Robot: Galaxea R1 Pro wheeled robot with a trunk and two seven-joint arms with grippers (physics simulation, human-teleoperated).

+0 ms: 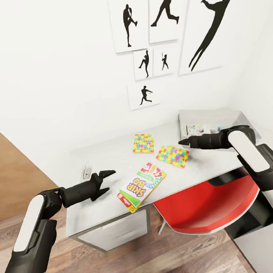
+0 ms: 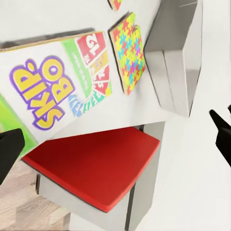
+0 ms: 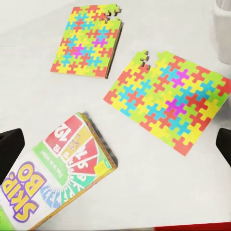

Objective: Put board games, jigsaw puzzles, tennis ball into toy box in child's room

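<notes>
Reaching for the Skip-Bo box [image 1: 142,186], your spread, empty left end effector [image 1: 109,181] sits just beside its short end.

The Skip-Bo box [image 2: 57,89] carries "SKIP-BO" in big yellow letters outlined in purple. Its fanned card pictures show a "12" on a red card. In the right wrist view the box [image 3: 57,175] shows "SKIP BO" and "12" again.

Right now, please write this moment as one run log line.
Skip-Bo box: table edge | jigsaw puzzles: on table | left end effector: open | right end effector: open
</notes>
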